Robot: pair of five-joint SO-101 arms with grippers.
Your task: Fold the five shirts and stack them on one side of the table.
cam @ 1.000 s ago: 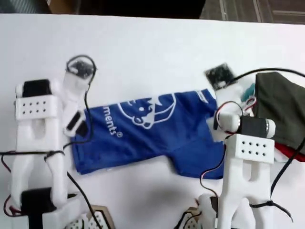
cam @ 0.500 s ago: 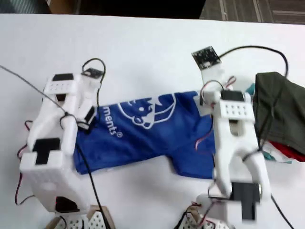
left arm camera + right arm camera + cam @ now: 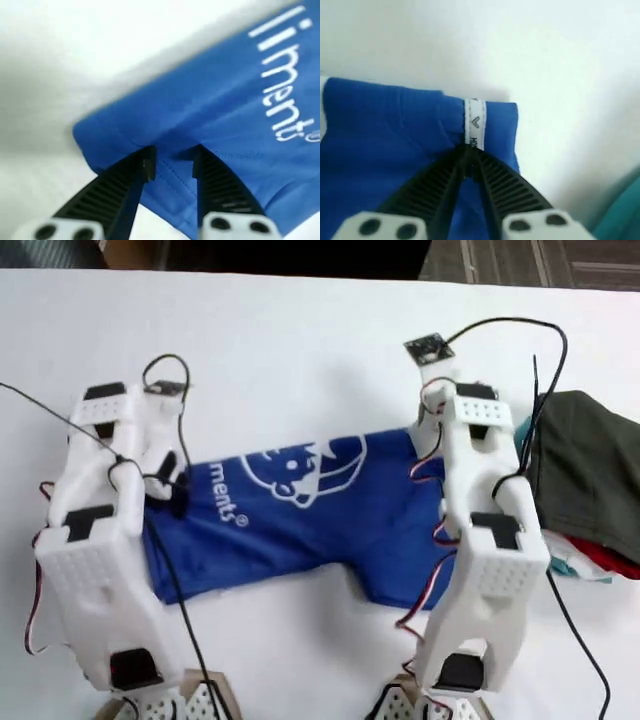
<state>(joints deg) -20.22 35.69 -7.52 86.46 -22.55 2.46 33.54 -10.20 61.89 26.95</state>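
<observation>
Left gripper (image 3: 172, 162) was partway open, both tips planted on the blue shirt (image 3: 300, 515) right at its left edge with a ridge of cloth between them. Not pinched yet, as far as I could see. Right gripper (image 3: 468, 154) was squeezed shut on the shirt's far right corner, just beside the little white tag (image 3: 474, 122). So the shirt ran left to right across the table (image 3: 300, 330) with one arm at each end, its long axis basically strung between the two grippers. My read: any fold had to go across that line. The pile of other shirts (image 3: 590, 475) sat just right of the right arm.
</observation>
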